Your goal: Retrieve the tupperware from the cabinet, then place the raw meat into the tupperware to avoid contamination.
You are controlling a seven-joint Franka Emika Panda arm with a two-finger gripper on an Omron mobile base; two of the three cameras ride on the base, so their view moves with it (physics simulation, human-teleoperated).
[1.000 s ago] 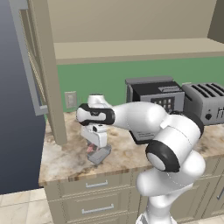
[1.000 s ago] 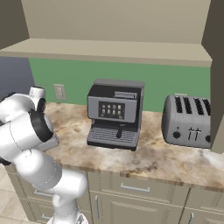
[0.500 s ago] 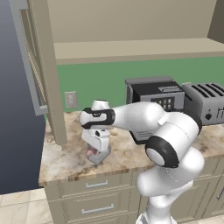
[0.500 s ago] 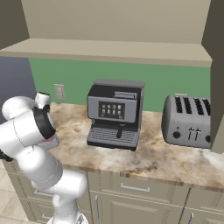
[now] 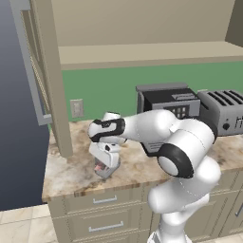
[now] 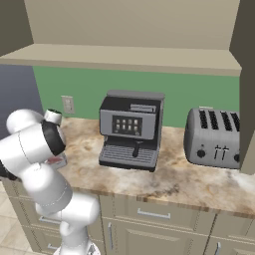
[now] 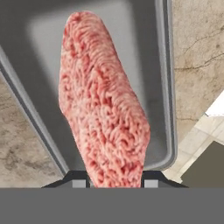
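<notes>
In the hand view the raw meat (image 7: 105,109), a pinkish-red ground slab, hangs lengthwise from my gripper (image 7: 114,180), which is shut on its near end. Directly beneath it lies the tupperware (image 7: 155,92), a grey translucent tray on the marble counter (image 7: 194,52). From the left base view the gripper (image 5: 105,163) points down at the counter's front left, with a bit of red meat (image 5: 99,167) showing just above the tupperware (image 5: 110,171). The cabinet (image 5: 142,53) stands open overhead, its door (image 5: 29,71) swung out to the left.
A black coffee machine (image 6: 130,130) and a silver toaster (image 6: 213,138) stand along the green back wall. A wall outlet (image 5: 76,108) is behind the arm. The counter's front edge (image 5: 85,193) and the drawers (image 5: 105,223) lie just below the gripper.
The hand has sunk slightly toward the counter with the meat still held, and the arm has shifted a little to the right.
</notes>
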